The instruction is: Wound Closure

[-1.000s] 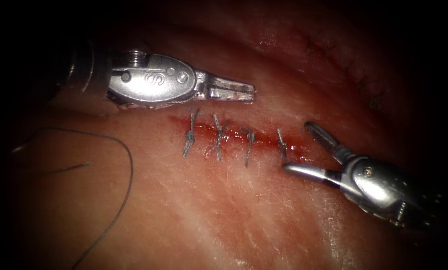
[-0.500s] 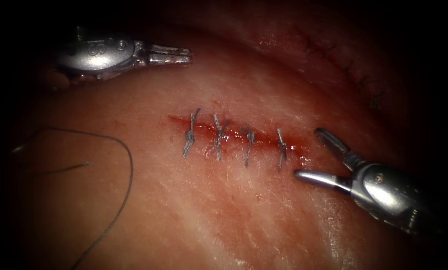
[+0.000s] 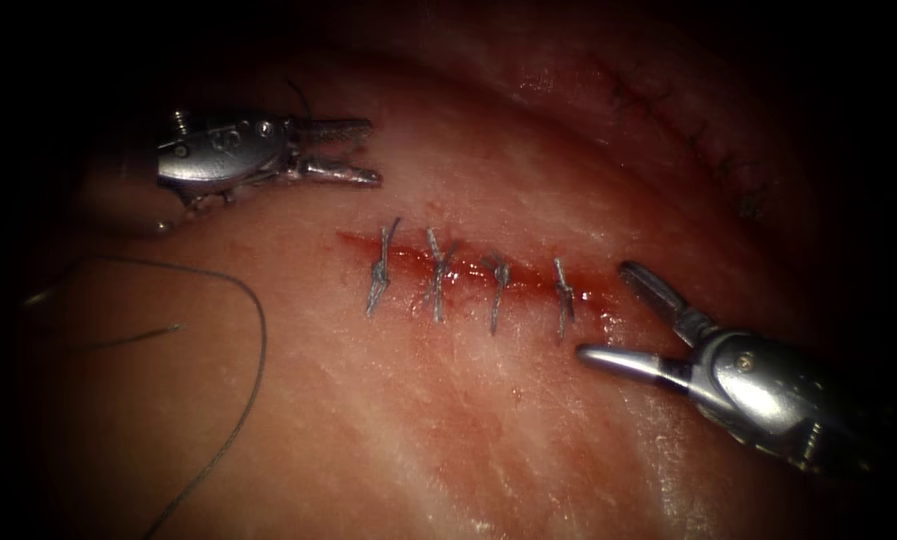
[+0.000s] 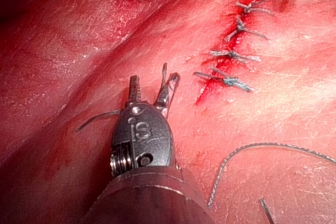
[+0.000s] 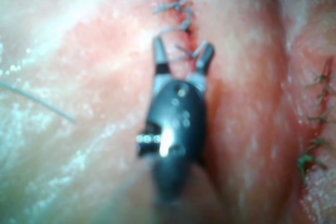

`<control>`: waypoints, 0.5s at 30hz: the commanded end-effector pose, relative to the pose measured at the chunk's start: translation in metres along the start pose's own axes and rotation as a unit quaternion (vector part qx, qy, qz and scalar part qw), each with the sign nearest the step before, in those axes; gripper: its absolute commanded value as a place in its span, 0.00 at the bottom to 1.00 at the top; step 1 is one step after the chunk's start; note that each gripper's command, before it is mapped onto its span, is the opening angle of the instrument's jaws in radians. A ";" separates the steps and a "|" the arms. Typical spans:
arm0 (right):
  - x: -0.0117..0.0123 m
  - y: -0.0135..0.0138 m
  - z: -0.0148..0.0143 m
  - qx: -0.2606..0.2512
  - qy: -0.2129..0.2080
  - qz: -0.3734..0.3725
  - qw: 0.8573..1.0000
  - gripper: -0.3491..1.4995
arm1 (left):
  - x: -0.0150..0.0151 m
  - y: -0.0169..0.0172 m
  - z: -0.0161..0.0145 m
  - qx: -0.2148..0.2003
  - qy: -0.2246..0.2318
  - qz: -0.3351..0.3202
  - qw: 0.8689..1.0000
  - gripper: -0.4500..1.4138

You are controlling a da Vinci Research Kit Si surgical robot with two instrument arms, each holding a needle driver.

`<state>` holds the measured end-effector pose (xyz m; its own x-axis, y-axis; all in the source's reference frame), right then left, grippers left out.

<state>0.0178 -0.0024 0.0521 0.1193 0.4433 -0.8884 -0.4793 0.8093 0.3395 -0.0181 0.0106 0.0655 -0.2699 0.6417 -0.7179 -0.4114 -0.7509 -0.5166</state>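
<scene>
— Judging by four stitches (image 3: 436,278) knotted across the cut (image 3: 468,268), seems late in the closure, probably a pause between stitches. Holding anything?

— Nothing. Left tool (image 3: 371,152): well up and to the left of the cut, parted in a moderate V, empty. Right tool (image 3: 608,312): spread wide at the cut's right end, one jaw on either side of the line, empty too.

— And the needle?

— Cannot tell. Worth noting the loose thread (image 3: 258,340), lying in a long curve on the tissue (image 3: 418,430) far left of the cut, with a short straight strand beside it. Could be needle or thread; impossible to say.

— So what next, at a guess?

— Probably calls for finding a free end first, then a fine pinch on something thin, lying flat on a wet, yielding surface. Easy to nip tissue along with it.

— Textures?

— Soft, glossy, faintly striped tissue. Red fluid (image 3: 528,284) pooled along the seam. Grey, fibrous thread with stiff, frayed tails sticking out at each knot. Polished steel tools with ridged inner faces.
</scene>
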 end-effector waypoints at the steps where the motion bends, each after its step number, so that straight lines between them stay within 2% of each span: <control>1: -0.0007 -0.0005 0.0006 0.002 0.000 0.001 1.000 0.99 | -0.0008 0.0003 0.0007 0.001 0.000 -0.010 1.000 0.55; 3: -0.0007 -0.0006 0.0006 0.002 0.000 0.001 1.000 0.99 | -0.0011 0.0005 0.0007 0.002 0.000 -0.018 1.000 0.64; 5: -0.0007 -0.0007 0.0006 0.002 0.000 0.001 1.000 0.99 | -0.0012 0.0004 0.0005 -0.001 -0.001 -0.017 1.000 0.66; 15: -0.0006 -0.0010 0.0010 -0.001 0.000 0.001 1.000 0.99 | -0.0027 0.0003 -0.0035 -0.016 -0.011 -0.013 1.000 0.63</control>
<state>0.0183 -0.0026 0.0519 0.1196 0.4424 -0.8888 -0.4826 0.8083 0.3374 -0.0136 0.0086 0.0648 -0.2817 0.6622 -0.6944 -0.3935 -0.7397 -0.5459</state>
